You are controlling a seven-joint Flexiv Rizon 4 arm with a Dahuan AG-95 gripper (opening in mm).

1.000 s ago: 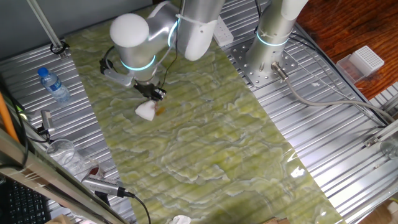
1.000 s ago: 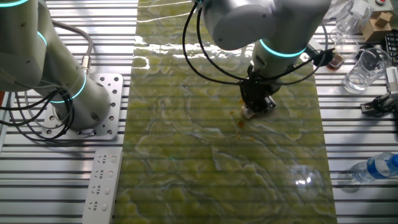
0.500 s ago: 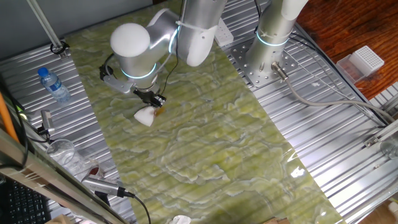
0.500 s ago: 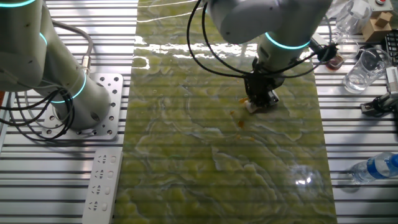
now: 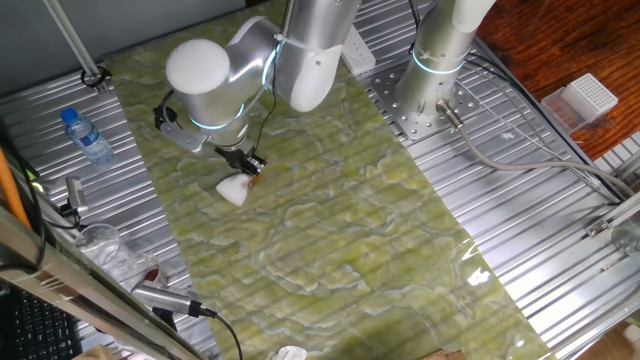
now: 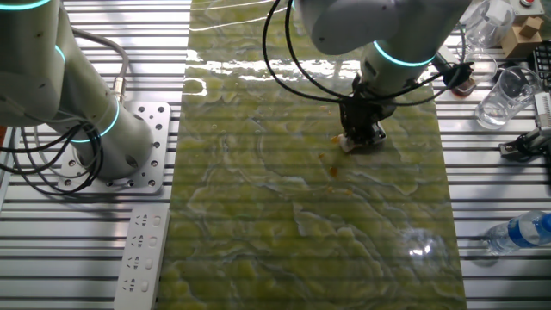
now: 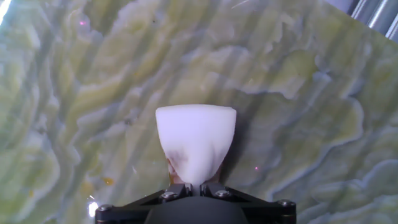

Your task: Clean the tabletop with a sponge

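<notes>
The claw is pinched tight on the small white soft sponge block, pressing it down on the green-yellow marbled counter. In the hand view the sponge fans out toward 12 o'clock, with a brownish smudge near the grip.

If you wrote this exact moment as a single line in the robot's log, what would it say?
gripper: shut on sponge | sponge: pressed on tabletop, brownish smear near pinched end | orange specks: on tabletop beside sponge

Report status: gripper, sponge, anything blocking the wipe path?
Gripper shut on the small white pinched sponge. Sponge pressed on the green-yellow marbled tabletop. Small orange spots near it; nothing blocking.
</notes>
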